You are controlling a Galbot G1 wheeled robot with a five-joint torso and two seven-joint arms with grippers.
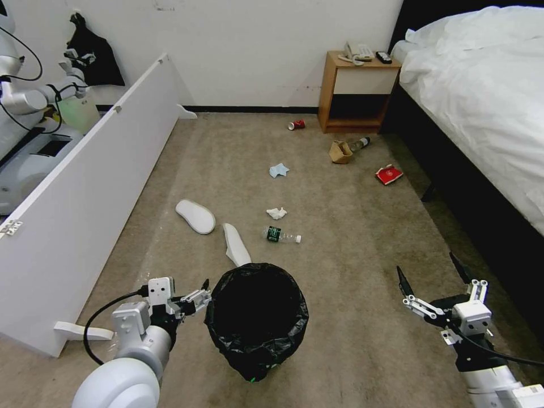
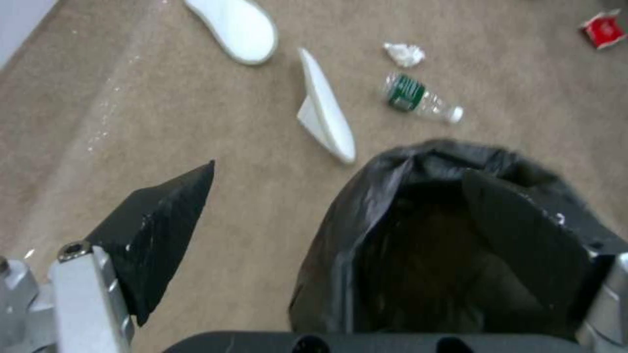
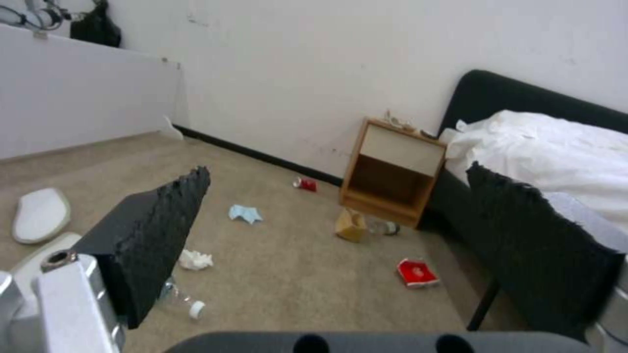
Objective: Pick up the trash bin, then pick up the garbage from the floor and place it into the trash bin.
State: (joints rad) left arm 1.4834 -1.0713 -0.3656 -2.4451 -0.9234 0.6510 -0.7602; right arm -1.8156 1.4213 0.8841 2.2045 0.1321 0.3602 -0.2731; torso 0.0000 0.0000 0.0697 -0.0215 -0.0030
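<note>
The left arm [image 1: 122,374] is a rounded white and pale grey shell ending in a boxy silver wrist block [image 1: 161,288] at 12 o'clock from the forearm. A black cable [image 1: 93,326] loops out at about 9 o'clock from it. The left gripper [image 1: 205,292] has silver linkages and black pointed fingers [image 2: 157,230] with a rough, gritty face. The right arm [image 1: 498,385] is white too, with a black collar and a black cable running off toward 4 o'clock. The right gripper [image 1: 433,280] carries the same silver links, small screws and black wedge fingers [image 3: 150,240].
</note>
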